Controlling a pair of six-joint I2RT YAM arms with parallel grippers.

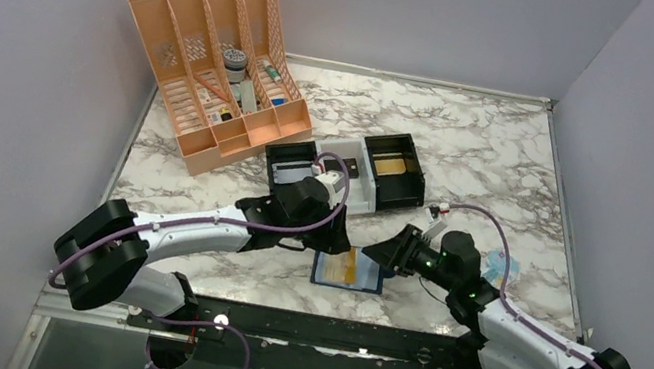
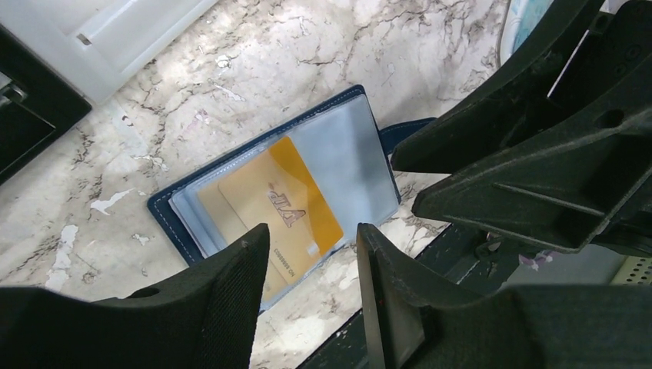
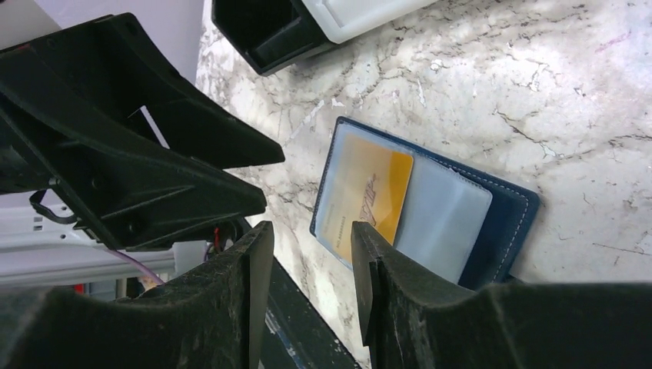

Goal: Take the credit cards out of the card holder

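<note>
Near front edge of table (image 1: 509, 166), we see card holder (image 1: 348, 272) open and flat, gold-tan credit card (image 2: 288, 204) in clear pocket. Left gripper (image 2: 311, 231) and right gripper (image 3: 311, 227) flank it, jaws parted, nothing held. Box trays (image 1: 391, 171) side by side behind.

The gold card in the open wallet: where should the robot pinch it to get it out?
Probably the bright, uncovered edge on its right, facing the holder's middle. The gold card lies flat in the open card holder, tucked among clear sleeves, so only an edge can be pinched, not its face. The right gripper is open and faces that edge, so coming in low from the right and sliding the card out looks best.
</note>
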